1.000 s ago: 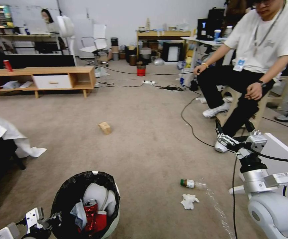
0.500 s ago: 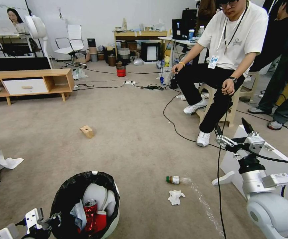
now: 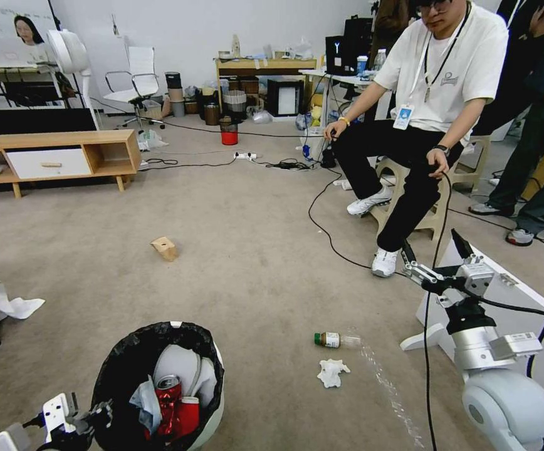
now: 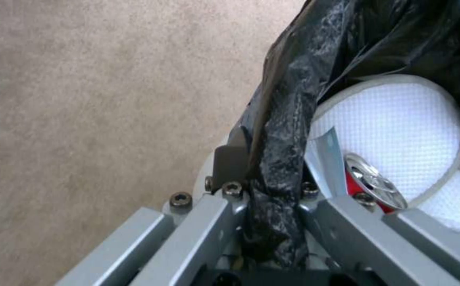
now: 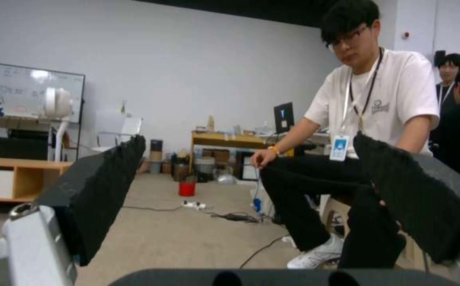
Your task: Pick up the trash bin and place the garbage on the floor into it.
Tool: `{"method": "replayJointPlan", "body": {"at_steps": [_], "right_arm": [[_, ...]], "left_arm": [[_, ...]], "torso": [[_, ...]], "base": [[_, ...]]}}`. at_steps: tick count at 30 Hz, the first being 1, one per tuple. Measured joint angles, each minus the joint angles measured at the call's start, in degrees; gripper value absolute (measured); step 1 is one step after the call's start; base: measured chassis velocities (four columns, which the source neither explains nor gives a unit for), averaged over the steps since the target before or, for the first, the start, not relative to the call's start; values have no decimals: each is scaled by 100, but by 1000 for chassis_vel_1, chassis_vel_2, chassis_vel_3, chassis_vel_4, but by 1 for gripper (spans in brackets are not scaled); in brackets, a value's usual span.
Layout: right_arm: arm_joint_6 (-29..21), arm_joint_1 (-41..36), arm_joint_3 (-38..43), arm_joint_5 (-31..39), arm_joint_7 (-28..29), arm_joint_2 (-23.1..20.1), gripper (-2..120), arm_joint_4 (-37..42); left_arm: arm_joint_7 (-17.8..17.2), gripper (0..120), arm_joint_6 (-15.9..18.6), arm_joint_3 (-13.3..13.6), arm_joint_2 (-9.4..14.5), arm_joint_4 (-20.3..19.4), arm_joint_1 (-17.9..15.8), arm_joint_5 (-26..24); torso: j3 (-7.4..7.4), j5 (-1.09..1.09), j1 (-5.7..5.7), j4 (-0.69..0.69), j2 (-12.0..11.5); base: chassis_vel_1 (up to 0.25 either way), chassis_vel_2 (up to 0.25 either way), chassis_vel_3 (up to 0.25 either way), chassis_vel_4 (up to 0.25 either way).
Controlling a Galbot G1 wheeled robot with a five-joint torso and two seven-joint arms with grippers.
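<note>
The trash bin (image 3: pixel 217 393), white with a black bag liner, sits low at my left front. My left gripper (image 3: pixel 94 416) is shut on its near rim. In the left wrist view the fingers (image 4: pixel 224 198) pinch the black bag edge (image 4: pixel 277 174). Inside lie a red can (image 3: pixel 170 389), a red cup (image 3: pixel 188 416) and a white lid piece (image 3: pixel 181 365). Garbage on the floor (image 3: pixel 253 275): a clear bottle (image 3: pixel 336 340), a white tissue wad (image 3: pixel 333 372) and a tan cardboard box (image 3: pixel 164 248). My right gripper (image 3: pixel 432 245) is raised at the right, open and holding nothing.
A seated person's legs and white shoes (image 3: pixel 383 262) are just beyond the right gripper. Black cables (image 3: pixel 322 225) cross the carpet. A white panel (image 3: pixel 523 300) lies at right, a white cloth (image 3: pixel 2 304) at left, a low wooden cabinet (image 3: pixel 59 156) far left, a red bucket (image 3: pixel 229 134) at the back.
The whole view swung right between one second and half a second ago, then steadied. My left gripper keeps its hold on the bin. The right gripper has barely shifted.
</note>
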Motion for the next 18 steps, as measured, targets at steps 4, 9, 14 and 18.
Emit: {"method": "replayJointPlan", "body": {"at_steps": [4,9,14,18], "right_arm": [[12,-30,13,-9,0,-8,100,14],[29,-63,23,-34,-1,-16,100,19],[50,-77,30,-76,4,-20,100,19],[76,-85,49,-97,-7,-41,100,18]], "left_arm": [[1,2,-7,2,-7,-13,14,5],[12,2,-18,11,-25,-20,31,14],[17,2,-27,13,-36,-36,44,24],[21,2,-27,12,-40,-47,52,26]], "torso": [[0,0,0,0,0],[1,2,2,-1,0],[2,0,2,2,0],[0,0,1,0,1]], "base": [[-125,128,146,-144],[-174,169,184,-167],[-112,130,128,-128],[-21,38,27,-37]]}}
